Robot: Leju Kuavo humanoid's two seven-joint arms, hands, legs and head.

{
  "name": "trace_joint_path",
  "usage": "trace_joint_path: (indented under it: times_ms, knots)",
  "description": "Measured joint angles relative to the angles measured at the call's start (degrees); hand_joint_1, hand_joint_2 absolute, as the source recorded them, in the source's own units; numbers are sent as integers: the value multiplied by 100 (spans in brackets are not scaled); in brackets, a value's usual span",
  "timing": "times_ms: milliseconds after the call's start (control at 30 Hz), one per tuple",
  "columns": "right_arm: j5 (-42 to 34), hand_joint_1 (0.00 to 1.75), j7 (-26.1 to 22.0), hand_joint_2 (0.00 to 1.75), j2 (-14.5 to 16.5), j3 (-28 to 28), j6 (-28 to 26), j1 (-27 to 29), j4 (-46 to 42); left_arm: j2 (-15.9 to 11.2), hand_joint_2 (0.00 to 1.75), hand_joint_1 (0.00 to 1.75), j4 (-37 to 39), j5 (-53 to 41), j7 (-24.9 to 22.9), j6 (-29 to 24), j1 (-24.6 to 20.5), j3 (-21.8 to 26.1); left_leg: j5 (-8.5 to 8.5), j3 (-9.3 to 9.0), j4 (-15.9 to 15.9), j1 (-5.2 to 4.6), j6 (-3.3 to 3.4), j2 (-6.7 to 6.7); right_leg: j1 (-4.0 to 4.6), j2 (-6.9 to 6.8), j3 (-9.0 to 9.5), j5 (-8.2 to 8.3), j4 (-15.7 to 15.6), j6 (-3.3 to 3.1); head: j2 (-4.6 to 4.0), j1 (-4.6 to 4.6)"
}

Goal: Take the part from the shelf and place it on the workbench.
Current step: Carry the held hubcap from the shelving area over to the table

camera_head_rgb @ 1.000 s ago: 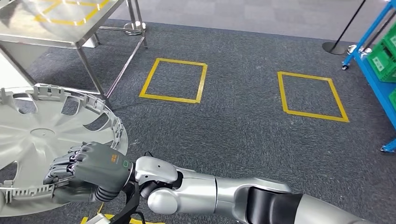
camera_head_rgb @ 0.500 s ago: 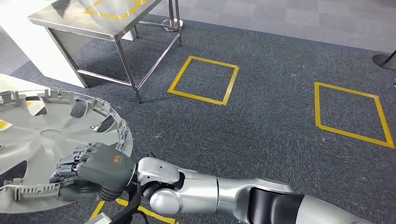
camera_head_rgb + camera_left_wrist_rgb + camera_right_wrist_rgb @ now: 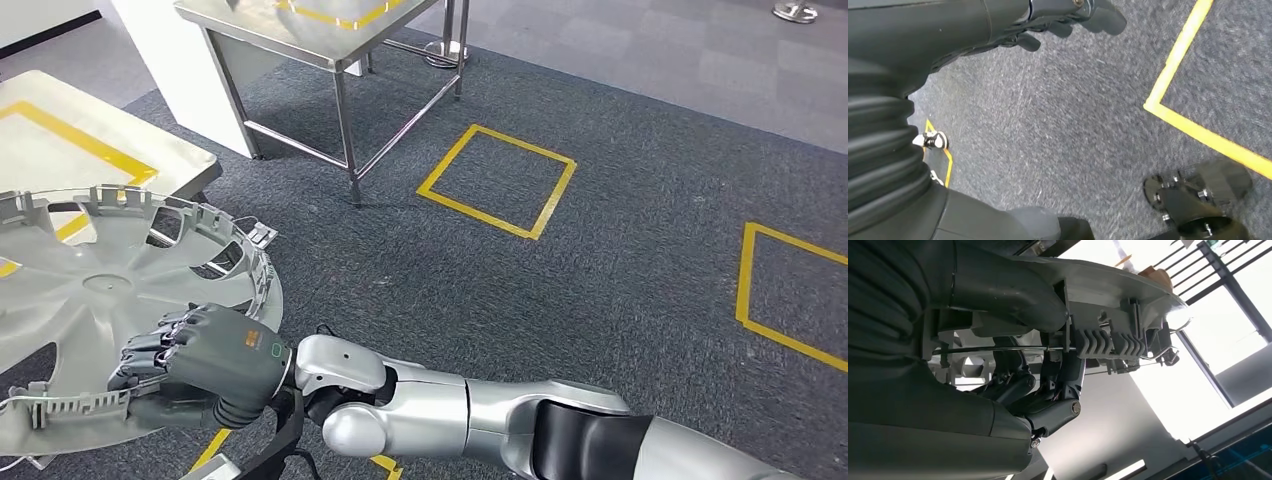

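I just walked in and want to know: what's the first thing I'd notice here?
The big silver wheel cover, low on the left of the head view, gripped at its rim by the robot's right hand. Next, the yellow tape square on the dark carpet, beside the steel table.

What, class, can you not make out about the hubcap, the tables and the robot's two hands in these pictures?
- Round silver plastic hubcap: head view, its far side is cut off by the picture's edge.
- Right hand: head view, its fingers hide the rim beneath them.
- Steel-legged workbench: head view, its top is cut off.
- Left hand: left wrist view, whether its fingers are curled is unclear; nothing shows in it.
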State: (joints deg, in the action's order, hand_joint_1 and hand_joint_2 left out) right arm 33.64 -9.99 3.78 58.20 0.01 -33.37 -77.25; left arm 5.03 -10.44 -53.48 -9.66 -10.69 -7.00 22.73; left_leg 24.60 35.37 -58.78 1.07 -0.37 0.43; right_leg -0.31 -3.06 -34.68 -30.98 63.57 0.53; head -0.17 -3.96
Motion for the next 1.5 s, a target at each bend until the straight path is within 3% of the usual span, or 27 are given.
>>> trace_joint_path:
  times_ms: [67, 133, 167, 200, 267, 333, 400, 433, 467, 567, 633, 667, 733, 767, 833, 867, 933, 1000, 1067, 1133, 1167, 1200, 1233, 1300, 1367, 1433, 1500]
  knots:
    - [3, 175, 8, 175, -19, -10, 2, -1, -5, 9, 175, 0, -1, -16, 9, 4, -30, -1, -10, 16, -2, 3, 31, -130, -9, 245, -358, -357, 760, 27, 0, -22]
    - [9, 175, 29, 175, -39, -13, 4, 7, -5, 15, 175, 0, 1, -25, 7, 14, -37, -2, -15, 26, -9, 4, 35, -287, -12, 294, -628, -477, 1269, 28, 0, -30]
    - [11, 175, 48, 175, -45, -13, 4, 11, -5, 16, 175, 0, 1, -30, 3, 19, -35, -2, -18, 27, -16, 8, 29, -372, -17, 304, -604, -361, 1192, 18, 0, -31]
    - [13, 175, 68, 175, -48, -13, 5, 13, -5, 16, 175, 0, 1, -37, -1, 24, -35, -2, -20, 27, -25, 13, 18, -459, -24, 332, -468, -158, 888, 4, 0, -32]
    - [20, 175, 91, 175, -50, -14, 5, 15, -7, 21, 175, 0, 1, -51, -2, 31, -44, -2, -28, 46, -45, 27, -31, -618, -49, 588, -88, 213, 58, -19, 0, -33]
    - [36, 175, 91, 175, -56, -15, 2, 18, -11, 23, 175, 0, -1, -63, -3, 34, -57, -2, -53, 93, -46, 35, -115, -743, -57, 799, 82, 320, -346, -38, 0, -39]
    - [50, 175, 95, 175, -61, -15, -1, 26, -27, 22, 175, 0, 1, -69, -5, 36, -56, -2, -100, 131, -3, 52, -210, -864, -41, 728, 91, 335, -374, -87, 0, -45]
    - [57, 175, 98, 175, -61, -15, -2, 32, -37, 20, 175, 0, 2, -70, -5, 36, -48, -2, -107, 147, -1, 59, -243, -847, -41, 656, 105, 353, -393, -124, 0, -46]
    - [65, 175, 103, 175, -61, -15, -5, 41, -48, 17, 175, 0, 3, -70, -8, 38, -42, -2, -64, 192, -67, 48, -266, -731, -47, 578, 117, 369, -415, -166, 0, -29]
    - [98, 175, 110, 175, -65, -17, -14, 72, -62, 13, 175, 0, 4, -65, -11, 47, -57, -2, 396, 603, -930, 5, -293, -193, -35, 315, 131, 378, -447, -259, 0, 19]
    - [116, 175, 110, 175, -68, -17, -16, 85, -62, 13, 175, 0, 4, -47, -13, 50, -60, -2, 606, 853, -1517, 6, -306, -94, -13, 142, 128, 365, -442, -281, 0, 20]
    - [122, 175, 111, 175, -68, -17, -14, 89, -62, 12, 175, 0, 4, -35, -15, 51, -54, -2, 570, 842, -1549, 6, -305, -78, -7, 62, 129, 358, -438, -284, 0, 20]
    - [127, 175, 114, 175, -68, -17, -9, 96, -63, 5, 175, 0, 3, -17, -20, 52, -44, -2, 266, 495, -988, 0, -281, 16, 1, -82, 141, 336, -427, -270, 0, 21]
    - [129, 175, 115, 175, -67, -17, -6, 98, -64, 2, 175, 0, 2, -13, -21, 52, -49, -2, 153, 278, -606, -27, -257, 161, 13, -150, 149, 322, -422, -254, 0, 24]
    - [134, 175, 113, 175, -67, -18, -3, 90, -66, 1, 175, 0, -1, -5, -23, 52, -73, -2, 53, 21, -123, -78, -168, 360, 52, -272, 158, 296, -407, -203, 0, 27]
    - [137, 175, 110, 175, -67, -19, -1, 82, -69, 2, 175, 0, -2, 1, -26, 52, -83, -2, 75, 12, -77, -101, -125, 376, 69, -330, 162, 289, -408, -177, 0, 30]
    - [143, 175, 98, 175, -66, -21, 4, 68, -76, 2, 175, 0, 0, 15, -31, 51, -81, -2, 50, 23, -61, -86, -49, 224, 74, -412, 180, 265, -406, -115, 0, 31]
    - [149, 175, 82, 175, -62, -23, 12, 56, -86, 1, 175, 0, 0, 35, -28, 45, -72, -1, 28, 13, -38, -53, 16, 94, 47, -198, 123, 125, -220, -45, 0, 25]
    - [153, 175, 72, 175, -69, -27, 22, 48, -91, 9, 175, 0, -1, 54, -8, 41, -82, 0, 18, 20, -31, -34, 61, -39, 19, 144, -166, -209, 411, 5, 0, 8]
    - [154, 175, 72, 175, -79, -30, 34, 53, -91, 19, 175, 0, -1, 68, 12, 40, -86, 0, 13, 37, -33, -32, 78, -193, 14, 259, -536, -473, 1130, 19, 0, -1]
    - [154, 175, 72, 175, -81, -30, 40, 56, -91, 20, 175, 0, 0, 72, 15, 38, -80, 0, 9, 41, -36, -32, 77, -275, 13, 272, -617, -457, 1258, 16, 0, -3]
    - [154, 175, 74, 175, -81, -30, 45, 58, -91, 20, 175, 0, 1, 73, 15, 37, -73, 0, 4, 42, -39, -32, 72, -361, 9, 286, -579, -323, 1146, 5, 0, -5]
    - [153, 175, 74, 175, -81, -30, 49, 57, -91, 21, 175, 0, 1, 74, 15, 36, -68, 0, -1, 41, -44, -31, 63, -450, 2, 327, -428, -104, 810, -13, 0, -8]
    - [154, 175, 72, 175, -81, -31, 51, 51, -92, 26, 175, 0, 1, 74, 15, 34, -68, 0, -14, 56, -61, -28, 22, -610, -23, 577, -68, 244, 0, -51, 0, -8]
    - [156, 175, 67, 175, -82, -35, 50, 47, -93, 30, 175, 0, 0, 74, 11, 33, -68, 0, -41, 96, -56, -13, -54, -722, -27, 759, 82, 325, -370, -68, 0, -9]
    - [158, 175, 70, 175, -81, -39, 53, 47, -93, 26, 175, 0, 1, 74, 2, 31, -44, 0, -70, 121, -25, 7, -143, -795, -16, 695, 100, 341, -410, -104, 0, -14]
    - [161, 175, 78, 175, -79, -42, 61, 46, -92, 21, 175, 0, 2, 74, -9, 25, -16, 0, 20, 194, -149, -7, -202, -581, -29, 600, 144, 378, -464, -180, 0, 10]
